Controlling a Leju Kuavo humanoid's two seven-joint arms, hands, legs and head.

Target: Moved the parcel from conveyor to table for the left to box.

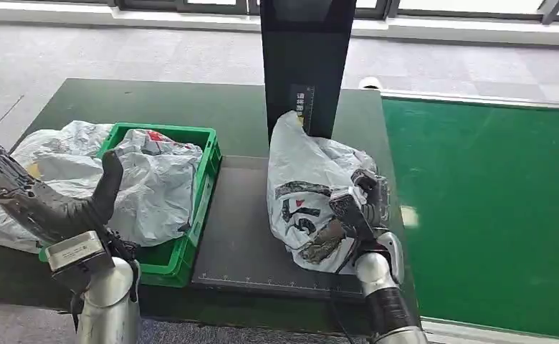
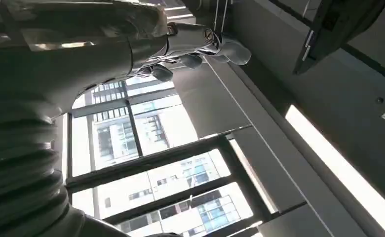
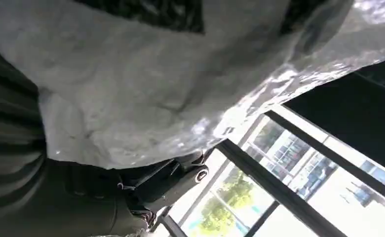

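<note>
A white-grey plastic parcel [image 1: 305, 183] with dark print lies on the black mat [image 1: 237, 236] in the middle of the table. My right hand [image 1: 360, 206] grips the parcel's right side, fingers pressed into the plastic. In the right wrist view the parcel [image 3: 180, 74] lies close against the hand. My left hand [image 1: 44, 197] is raised in front of the green crate [image 1: 208, 179], fingers spread and holding nothing. In the left wrist view its fingers [image 2: 200, 47] stand against windows and ceiling.
The green crate holds another white bagged parcel [image 1: 155, 183], and a further bag [image 1: 54, 154] lies to its left. A tall black post [image 1: 307, 57] stands behind the mat. The green conveyor [image 1: 491, 215] runs along the right.
</note>
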